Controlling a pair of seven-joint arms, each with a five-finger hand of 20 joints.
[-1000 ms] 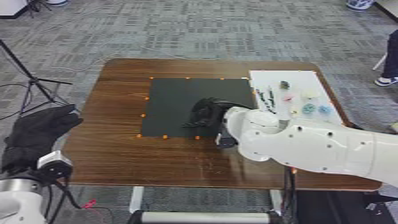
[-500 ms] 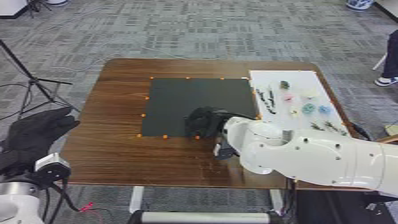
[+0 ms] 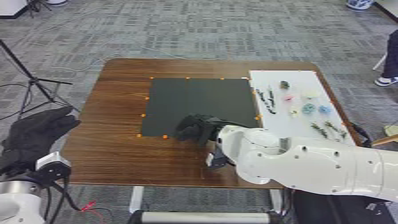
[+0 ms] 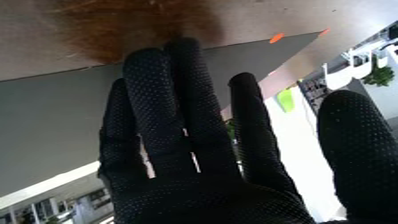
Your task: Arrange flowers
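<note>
My right hand (image 3: 197,128) is over the lower part of the dark square mat (image 3: 191,100); in the right wrist view the same hand (image 4: 195,195) is open, its fingers straight and holding nothing. On the white sheet (image 3: 266,80) at the right lie the flower pieces: a dark cone-like piece (image 3: 284,85), a pink flower (image 3: 289,97), a pale yellow one (image 3: 310,94), a teal one (image 3: 308,108), a blue one (image 3: 324,109), dark twigs (image 3: 270,98) and green sprigs (image 3: 319,129). My left hand (image 3: 37,134) is off the table's left edge, its fingers relaxed.
Small orange markers line the mat. Brown wooden table (image 3: 111,150) surrounds the mat on the left and front. A black tripod (image 3: 34,80) stands on the floor at the left. The right arm spans the table's front right area.
My right hand has moved left and toward the table's front edge over the mat. Its arm has shifted too, uncovering the green sprigs. The left hand has barely moved.
</note>
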